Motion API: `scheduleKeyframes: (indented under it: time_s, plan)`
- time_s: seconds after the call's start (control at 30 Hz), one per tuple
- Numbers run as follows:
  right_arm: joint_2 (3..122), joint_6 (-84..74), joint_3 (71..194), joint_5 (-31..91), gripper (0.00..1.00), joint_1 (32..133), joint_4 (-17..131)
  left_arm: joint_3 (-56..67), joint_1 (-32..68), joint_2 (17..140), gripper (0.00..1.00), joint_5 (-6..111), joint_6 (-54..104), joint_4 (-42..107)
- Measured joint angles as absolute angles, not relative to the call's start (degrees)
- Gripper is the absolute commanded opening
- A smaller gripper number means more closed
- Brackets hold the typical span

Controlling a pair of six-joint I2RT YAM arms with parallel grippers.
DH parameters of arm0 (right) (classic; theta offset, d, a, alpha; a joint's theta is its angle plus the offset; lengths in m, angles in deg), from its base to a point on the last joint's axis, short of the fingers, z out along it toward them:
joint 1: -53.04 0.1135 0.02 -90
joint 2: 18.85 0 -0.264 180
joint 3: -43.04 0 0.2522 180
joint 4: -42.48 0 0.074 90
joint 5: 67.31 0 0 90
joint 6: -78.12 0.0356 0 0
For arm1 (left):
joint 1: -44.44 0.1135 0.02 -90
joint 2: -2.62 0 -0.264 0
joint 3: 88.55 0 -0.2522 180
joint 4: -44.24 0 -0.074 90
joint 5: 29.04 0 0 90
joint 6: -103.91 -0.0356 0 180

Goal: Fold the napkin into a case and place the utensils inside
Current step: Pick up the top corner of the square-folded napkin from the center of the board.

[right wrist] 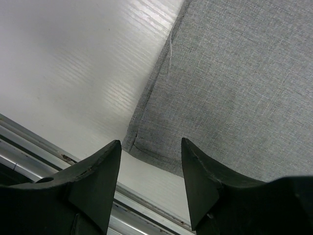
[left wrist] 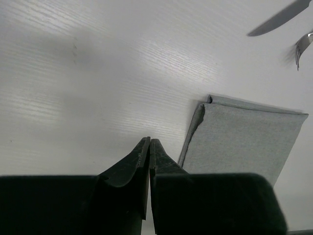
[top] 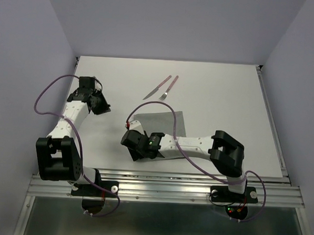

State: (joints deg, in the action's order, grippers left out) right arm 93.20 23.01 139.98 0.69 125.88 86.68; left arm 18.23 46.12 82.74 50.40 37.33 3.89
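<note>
On the white table (top: 226, 100) the folded napkin (top: 158, 120) lies flat, the right gripper (right wrist: 150, 142) spread empty over its near corner, seemingly ready for another fold, the left gripper (left wrist: 149, 142) pressed together aside, knife (top: 157, 87) and fork (top: 169, 87) waiting beyond.

White wood-grain table (top: 221, 89); pale lilac walls (top: 167, 23) on three sides; aluminium rail (top: 164, 189) along near edge.

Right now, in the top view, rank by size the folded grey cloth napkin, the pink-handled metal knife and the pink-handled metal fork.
Largest: grey cloth napkin.
Then the pink-handled knife and fork, too alike to rank.
</note>
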Motion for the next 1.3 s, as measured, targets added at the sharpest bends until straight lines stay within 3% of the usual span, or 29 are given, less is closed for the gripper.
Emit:
scheduleKeyframes:
  time_s: [0.2, 0.63, 1.03, 1.3]
  plan:
    - [95.37, 22.84, 140.39, 2.68, 0.54, 126.25, 86.29, 18.55, 46.05, 82.72, 0.17, 48.98, 37.33, 4.41]
    - [96.79, 24.15, 140.33, 3.64, 0.32, 126.25, 85.78, 19.21, 46.05, 82.69, 0.17, 47.12, 37.35, 4.54]
    - [96.79, 25.9, 140.26, 3.29, 0.01, 126.25, 85.78, 19.21, 46.05, 82.37, 0.16, 45.94, 37.33, 4.52]
    - [96.68, 26.53, 140.24, 1.09, 0.01, 126.25, 85.83, 19.23, 46.05, 81.54, 0.16, 45.65, 37.33, 4.54]
